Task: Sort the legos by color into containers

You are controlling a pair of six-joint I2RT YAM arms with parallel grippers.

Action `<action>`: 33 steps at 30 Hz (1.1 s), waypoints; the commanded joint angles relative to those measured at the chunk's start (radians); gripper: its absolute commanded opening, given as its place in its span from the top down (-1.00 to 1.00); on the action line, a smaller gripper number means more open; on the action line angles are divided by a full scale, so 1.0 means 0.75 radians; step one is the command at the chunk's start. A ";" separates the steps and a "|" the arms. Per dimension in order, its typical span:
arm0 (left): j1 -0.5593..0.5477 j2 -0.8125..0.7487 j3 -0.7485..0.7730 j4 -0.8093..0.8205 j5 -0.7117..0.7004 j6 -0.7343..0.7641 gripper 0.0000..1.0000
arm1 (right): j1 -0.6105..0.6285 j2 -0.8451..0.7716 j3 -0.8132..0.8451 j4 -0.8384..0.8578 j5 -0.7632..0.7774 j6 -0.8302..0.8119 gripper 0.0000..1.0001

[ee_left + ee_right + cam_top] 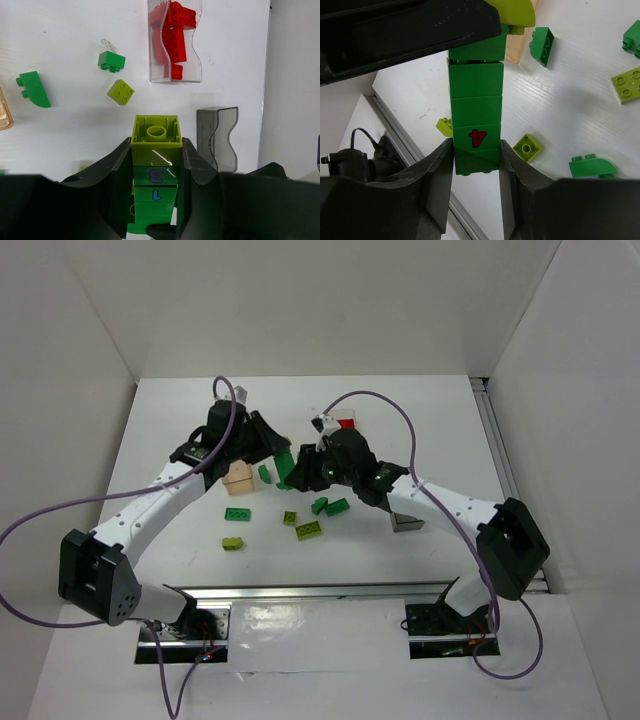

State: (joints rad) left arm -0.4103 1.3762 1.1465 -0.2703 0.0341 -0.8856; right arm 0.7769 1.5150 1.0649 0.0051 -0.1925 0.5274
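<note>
A stack of legos hangs in the air between my two grippers: a lime brick (pixel 156 140) capping dark green bricks (pixel 476 100) marked with numbers. My left gripper (pixel 156 165) is shut on the lime-capped end. At the other end my right gripper (pixel 476 160) is shut on the green brick marked 4. From above, the stack (pixel 285 465) sits between the left gripper (pixel 270 453) and the right gripper (pixel 302 473). The clear container (pixel 192 65) holds red legos (pixel 172 30). The tan container (pixel 238 478) and the grey container (pixel 217 137) stand on the table.
Loose legos lie on the white table: a green brick (pixel 111 61), a small lime square (pixel 120 92), a curved green piece (pixel 34 89), a lime plate (pixel 308 530), a green bar (pixel 237 515) and a lime brick (pixel 233 543). White walls enclose the table.
</note>
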 commanded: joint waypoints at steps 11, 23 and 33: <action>-0.005 0.098 0.214 -0.042 0.028 0.078 1.00 | 0.011 -0.163 -0.125 0.026 0.164 -0.165 0.64; -0.054 0.458 0.316 -0.300 -0.162 0.197 1.00 | -0.001 -0.271 -0.158 -0.218 0.482 -0.180 0.64; -0.146 0.695 0.400 -0.443 -0.330 0.185 0.91 | -0.060 -0.310 -0.197 -0.283 0.506 -0.153 0.62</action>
State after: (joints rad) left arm -0.5224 1.8847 1.3884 -0.5613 -0.1539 -0.7586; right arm 0.7399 1.3132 0.9234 -0.1875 0.1555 0.4107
